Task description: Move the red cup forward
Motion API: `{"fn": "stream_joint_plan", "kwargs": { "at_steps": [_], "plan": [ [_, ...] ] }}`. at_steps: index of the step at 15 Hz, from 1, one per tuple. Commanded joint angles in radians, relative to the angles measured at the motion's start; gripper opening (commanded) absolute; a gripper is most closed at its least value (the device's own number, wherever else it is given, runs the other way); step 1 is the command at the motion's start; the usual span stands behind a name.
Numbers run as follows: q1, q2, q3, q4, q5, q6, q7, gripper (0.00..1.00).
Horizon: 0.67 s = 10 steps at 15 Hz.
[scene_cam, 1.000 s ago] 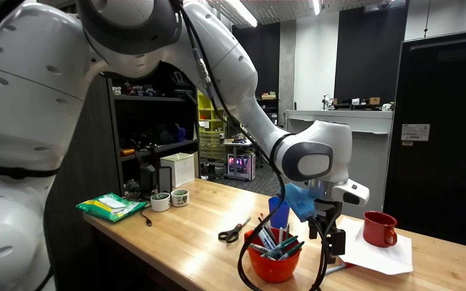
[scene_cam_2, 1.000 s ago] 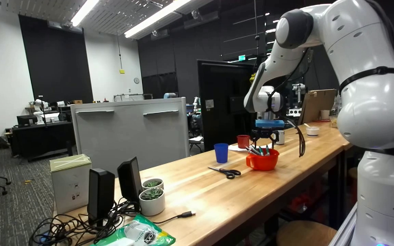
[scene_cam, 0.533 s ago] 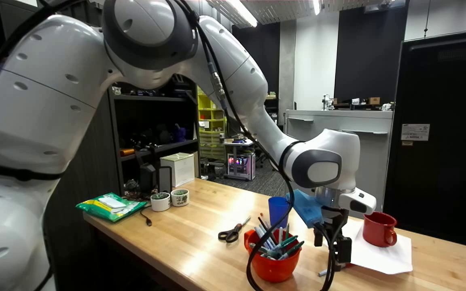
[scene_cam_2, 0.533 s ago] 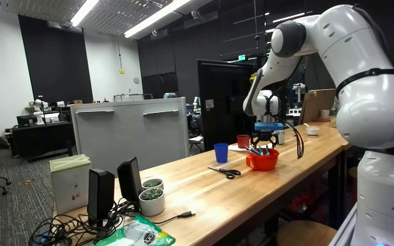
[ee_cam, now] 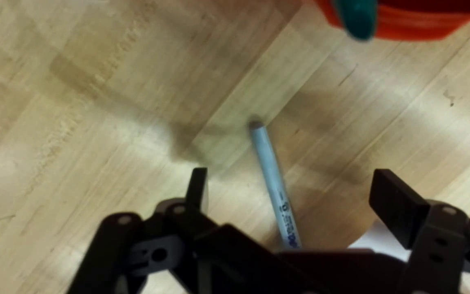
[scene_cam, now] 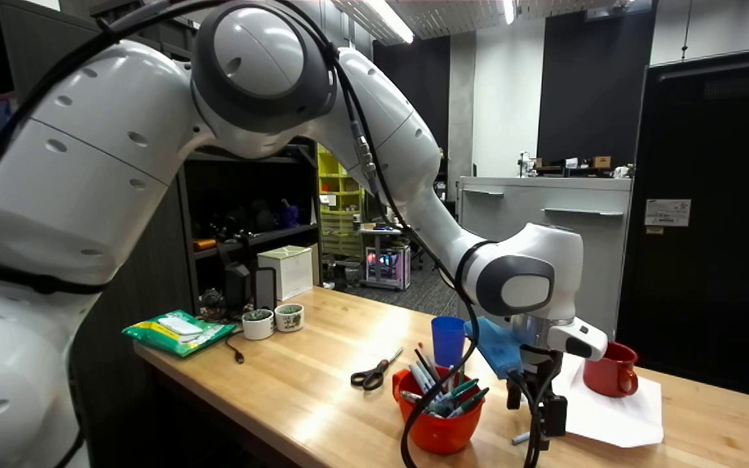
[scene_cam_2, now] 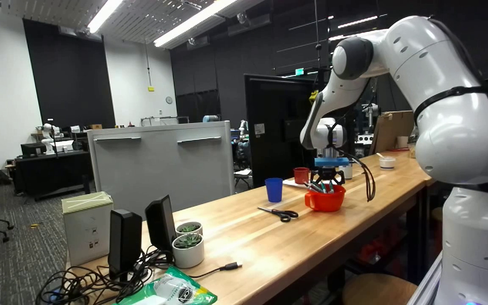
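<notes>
The red cup (scene_cam: pixel 443 434) is a wide, squat orange-red container holding several markers. It stands upright on the table; in an exterior view a side handle shows on it (scene_cam_2: pixel 328 201). Its rim shows at the top of the wrist view (ee_cam: pixel 412 26). My gripper (ee_cam: pixel 290 181) is open and empty, its fingers apart above the table. A light blue-grey marker (ee_cam: pixel 273 175) lies on the wood below, between the fingers in that view. In an exterior view my gripper (scene_cam: pixel 536 416) is beside the cup, near the paper; in another it is behind the cup (scene_cam_2: pixel 328 180).
A darker red mug (scene_cam: pixel 610 370) stands on white paper (scene_cam: pixel 615 419) beyond my gripper. A blue tumbler (scene_cam: pixel 447 341) stands behind the red cup, and scissors (scene_cam: pixel 374 374) lie near it. A white mug (scene_cam_2: pixel 346 170) is partly hidden behind the gripper.
My gripper has moved down towards the table and slightly towards the paper, slowing at the end. The red cup and the other objects have not moved.
</notes>
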Motion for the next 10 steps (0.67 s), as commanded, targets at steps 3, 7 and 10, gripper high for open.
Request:
{"fn": "stream_joint_plan", "kwargs": {
  "at_steps": [3,7,10],
  "plan": [
    [-0.022,0.036,0.023,0.043,-0.004,-0.025,0.024,1.0],
    [-0.026,0.042,0.025,0.053,-0.003,-0.026,0.022,0.62],
    [-0.033,0.037,0.026,0.061,0.0,-0.035,0.018,0.39]
  ]
}}
